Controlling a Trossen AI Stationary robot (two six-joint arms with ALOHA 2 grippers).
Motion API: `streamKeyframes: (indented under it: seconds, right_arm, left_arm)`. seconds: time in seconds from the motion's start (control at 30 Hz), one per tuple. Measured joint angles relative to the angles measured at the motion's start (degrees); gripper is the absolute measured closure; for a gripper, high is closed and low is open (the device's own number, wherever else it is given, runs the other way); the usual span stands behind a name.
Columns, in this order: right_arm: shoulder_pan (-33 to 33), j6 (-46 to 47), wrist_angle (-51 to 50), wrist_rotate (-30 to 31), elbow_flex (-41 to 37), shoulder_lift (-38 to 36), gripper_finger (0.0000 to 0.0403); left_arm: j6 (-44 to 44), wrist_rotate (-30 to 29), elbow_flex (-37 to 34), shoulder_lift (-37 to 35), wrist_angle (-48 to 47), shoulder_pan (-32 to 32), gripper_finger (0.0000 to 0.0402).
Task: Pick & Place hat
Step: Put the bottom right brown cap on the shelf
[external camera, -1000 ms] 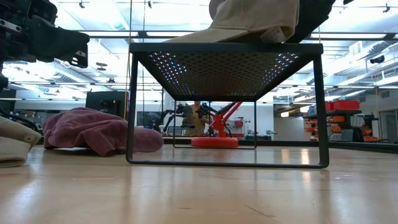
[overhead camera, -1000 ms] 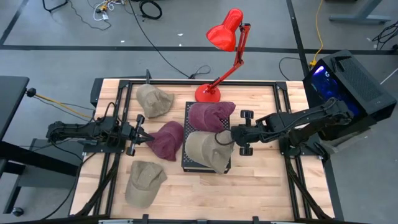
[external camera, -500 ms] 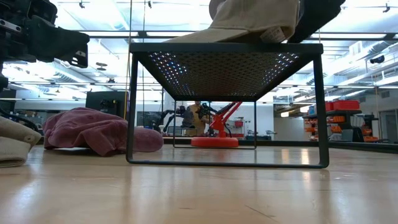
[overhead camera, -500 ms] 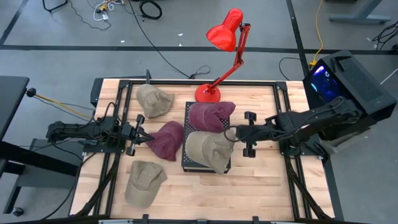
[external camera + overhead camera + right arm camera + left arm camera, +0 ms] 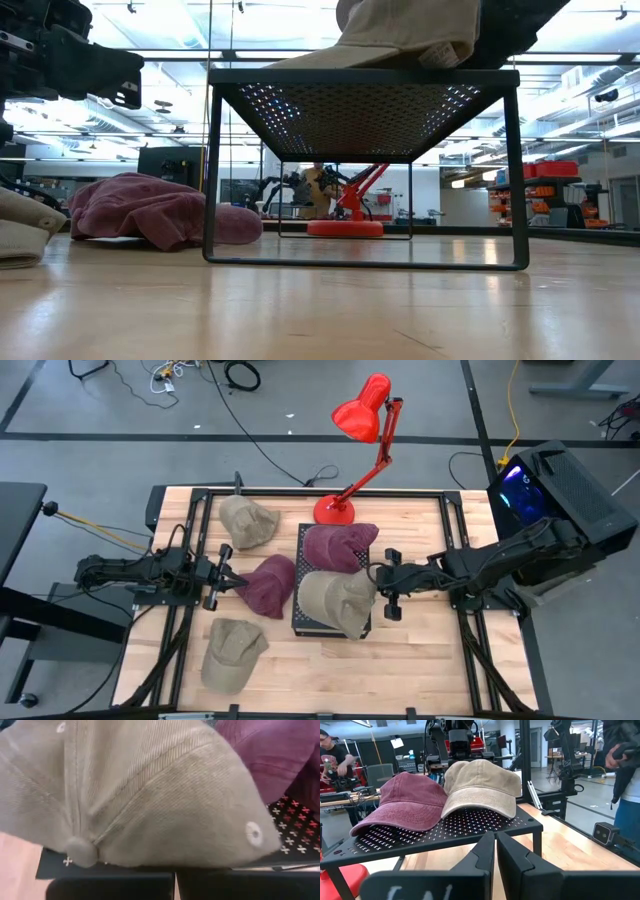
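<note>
Since a second ago, the right gripper [image 5: 380, 587] has slid a little toward the lower part of the high view, along the right edge of the black mesh stand [image 5: 303, 622]; the left arm has not moved. Seen from above, the right arm reaches in slanting downward from the frame's right, its fingers pressed together with nothing between them, right at the crown of the tan hat [image 5: 336, 601]. That hat sits on the stand's near half, its brim pointing left, with a maroon hat [image 5: 338, 547] behind it on the same stand. The left gripper [image 5: 226, 581] lies stretched out at centre left, its fingers all but touching and holding nothing, its tip by a second maroon hat [image 5: 269, 584] on the wooden table [image 5: 420, 660].

Only the right wrist view shows the tan hat's top button [image 5: 81, 851] and an eyelet [image 5: 253, 833]. The left wrist view shows people in the room behind the stand.
</note>
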Motion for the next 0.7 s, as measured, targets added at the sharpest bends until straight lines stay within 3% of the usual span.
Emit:
streamKeyframes:
  seconds: [0.7]
  right_arm:
    - [-0.6, -2.1, 3.7, 18.9, -1.1, 0.0, 0.0403]
  left_arm:
    - [0.0, 0.0, 0.0, 0.0, 0.0, 0.0, 0.0376]
